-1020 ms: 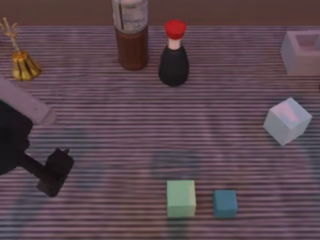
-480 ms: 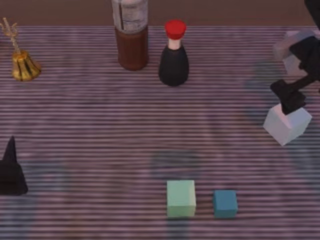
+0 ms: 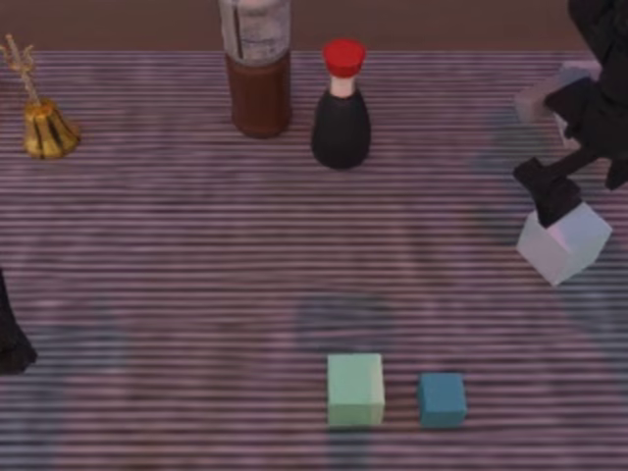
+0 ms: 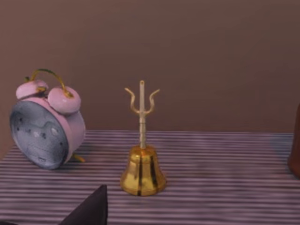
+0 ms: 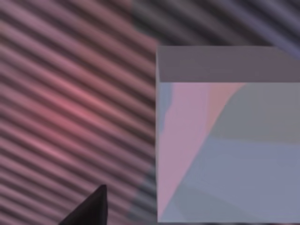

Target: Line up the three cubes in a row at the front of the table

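The right hand (image 3: pixel 551 201) hangs right over the lilac cube (image 3: pixel 566 241) at the counter's (image 3: pixel 196 265) right side; can't tell its fingers. That cube sits skewed, but the hand is turned to match, so a grab would meet flat sides.

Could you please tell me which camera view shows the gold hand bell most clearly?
The left wrist view: the gold hand bell stands upright mid-picture, forked handle fully visible, beside a pink alarm clock. The top view shows the bell small at the table's far left. The right wrist view does not show it.
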Robot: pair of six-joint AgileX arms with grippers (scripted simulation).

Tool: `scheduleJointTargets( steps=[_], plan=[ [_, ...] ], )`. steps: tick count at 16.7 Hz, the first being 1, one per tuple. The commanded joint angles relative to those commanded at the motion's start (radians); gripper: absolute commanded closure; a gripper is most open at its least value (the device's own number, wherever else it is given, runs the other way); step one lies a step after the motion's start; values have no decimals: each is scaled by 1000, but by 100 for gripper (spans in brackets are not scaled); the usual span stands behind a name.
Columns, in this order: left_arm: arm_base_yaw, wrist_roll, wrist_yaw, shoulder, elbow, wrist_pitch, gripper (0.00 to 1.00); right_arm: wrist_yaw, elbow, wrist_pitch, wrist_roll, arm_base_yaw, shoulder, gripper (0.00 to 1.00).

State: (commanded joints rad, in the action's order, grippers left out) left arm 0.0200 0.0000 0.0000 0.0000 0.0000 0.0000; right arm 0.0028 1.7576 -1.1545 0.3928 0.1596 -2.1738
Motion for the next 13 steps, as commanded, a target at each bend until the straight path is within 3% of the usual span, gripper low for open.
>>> scheduleJointTargets(
  steps=[4, 13],
  plan=[
    [0, 0, 0, 0, 0, 0, 0, 0, -16, 18, 1, -3, -4, 0],
    [0, 0, 0, 0, 0, 0, 0, 1, -182, 298, -3, 1, -116, 0]
  ],
)
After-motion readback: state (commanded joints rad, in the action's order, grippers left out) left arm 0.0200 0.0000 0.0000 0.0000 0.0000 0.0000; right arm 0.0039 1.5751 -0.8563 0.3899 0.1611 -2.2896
